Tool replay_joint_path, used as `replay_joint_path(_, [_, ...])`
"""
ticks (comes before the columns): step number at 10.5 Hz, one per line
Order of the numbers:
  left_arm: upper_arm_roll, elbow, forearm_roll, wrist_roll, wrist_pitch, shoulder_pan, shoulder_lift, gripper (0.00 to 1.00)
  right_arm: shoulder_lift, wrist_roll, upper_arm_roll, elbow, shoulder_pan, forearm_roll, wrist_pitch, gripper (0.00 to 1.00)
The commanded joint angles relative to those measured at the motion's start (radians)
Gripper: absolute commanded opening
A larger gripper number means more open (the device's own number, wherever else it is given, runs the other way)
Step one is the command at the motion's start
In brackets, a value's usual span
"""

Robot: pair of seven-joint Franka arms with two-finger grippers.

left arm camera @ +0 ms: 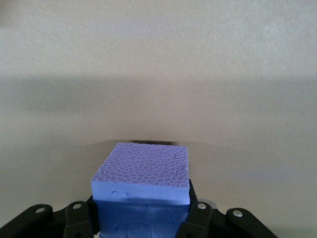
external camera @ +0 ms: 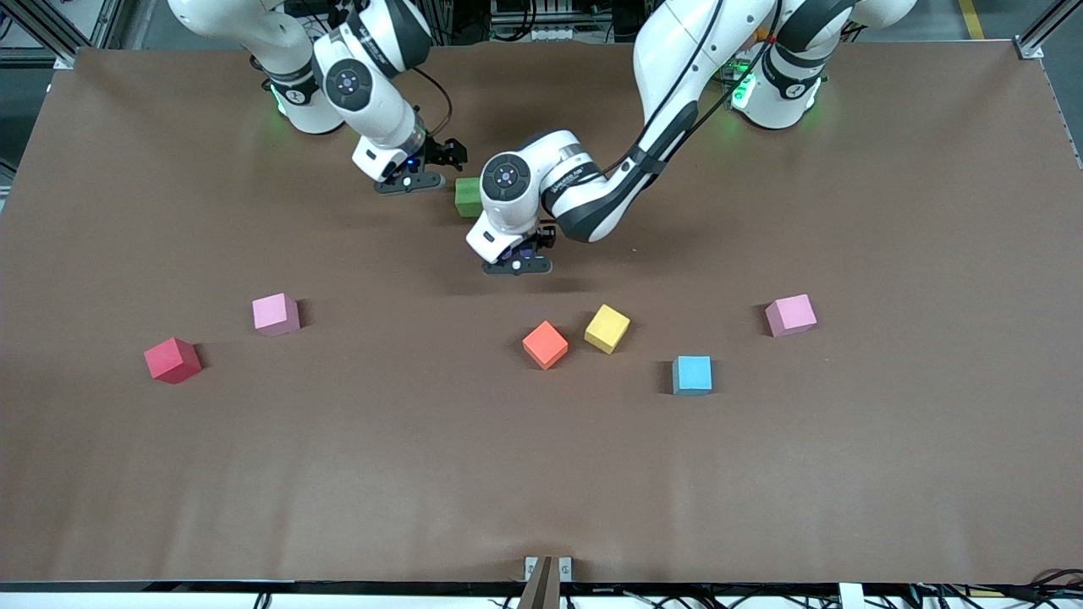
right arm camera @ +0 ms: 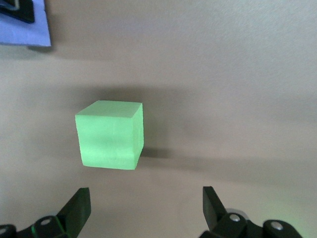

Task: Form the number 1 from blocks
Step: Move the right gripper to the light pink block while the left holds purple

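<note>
My left gripper (external camera: 516, 259) (left arm camera: 143, 215) is shut on a purple block (left arm camera: 141, 173), low over the table's middle, its fingers (left arm camera: 199, 214) against the block's two sides. A green block (external camera: 467, 196) (right arm camera: 110, 134) rests on the table just past that gripper, toward the robots' bases. My right gripper (external camera: 413, 173) (right arm camera: 146, 198) hovers open beside the green block, which lies ahead of its fingertips and outside them. A corner of the purple block (right arm camera: 22, 29) also shows in the right wrist view.
Loose blocks lie nearer the front camera: orange (external camera: 545, 344) and yellow (external camera: 607, 328) close together mid-table, blue (external camera: 692, 375), a pink one (external camera: 791, 315) toward the left arm's end, another pink (external camera: 276, 314) and red (external camera: 173, 359) toward the right arm's end.
</note>
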Motion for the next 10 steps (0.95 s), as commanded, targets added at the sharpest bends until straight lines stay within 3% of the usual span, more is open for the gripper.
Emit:
replay_joint_path(1, [0.001, 0.044, -0.003, -0.043, -0.038, -0.005, -0.017, 0.00, -0.047, -0.064, -0.001, 0.049, -0.108, -0.112, -0.107, 1.00])
replay_joint_path(3, [0.002, 0.083, -0.006, -0.066, -0.036, -0.012, -0.001, 0.00, -0.030, -0.123, -0.009, 0.196, -0.244, -0.212, -0.296, 1.00])
replay_joint_path(5, [0.002, 0.130, -0.004, -0.100, -0.036, -0.036, 0.032, 0.00, 0.016, -0.216, -0.065, 0.313, -0.311, -0.223, -0.377, 1.00])
replay_joint_path(7, [0.088, 0.184, -0.006, -0.138, -0.036, -0.140, 0.077, 0.00, 0.150, -0.233, -0.099, 0.510, -0.380, -0.229, -0.488, 1.00])
replay_joint_path(10, [0.107, 0.225, -0.007, -0.150, -0.036, -0.188, 0.105, 0.00, 0.336, -0.258, -0.122, 0.720, -0.461, -0.293, -0.536, 1.00])
